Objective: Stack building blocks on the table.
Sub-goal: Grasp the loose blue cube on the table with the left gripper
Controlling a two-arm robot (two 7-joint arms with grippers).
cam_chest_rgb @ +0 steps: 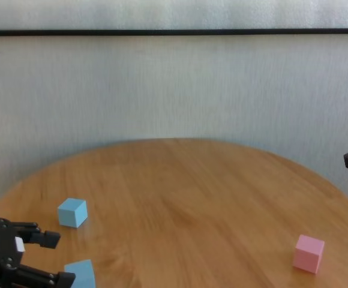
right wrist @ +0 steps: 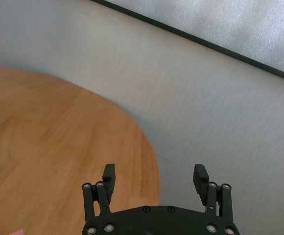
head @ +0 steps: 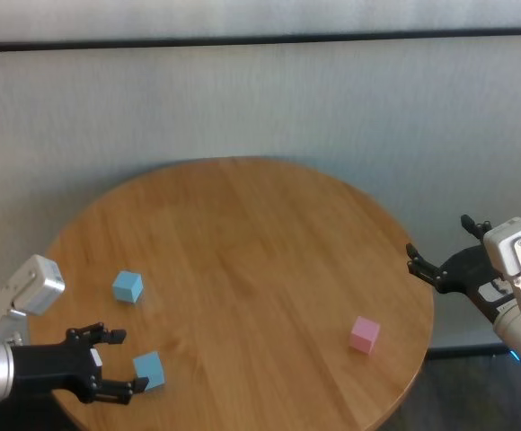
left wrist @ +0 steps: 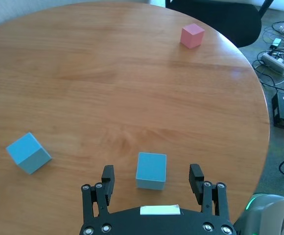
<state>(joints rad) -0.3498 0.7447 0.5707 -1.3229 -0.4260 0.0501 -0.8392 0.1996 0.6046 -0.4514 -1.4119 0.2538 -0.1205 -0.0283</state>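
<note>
1. The left gripper [head: 117,364] sits low over the table [head: 242,251] at its near left edge, fingers spread wide, nothing clamped.
2. A light blue block [head: 149,369] lies on the wood just ahead of that gripper, between the lines of its two fingers; from the left wrist view it seems untouched by either fingertip, though the gap is hard to judge.
3. A second light blue block [head: 128,286] rests farther back on the left side, apart from the first.
4. The pink block [head: 364,334] stands alone near the table's right edge, well apart from both blue ones.
5. The right gripper [head: 436,256] hangs off the table's right rim, fingers spread, empty.
</note>
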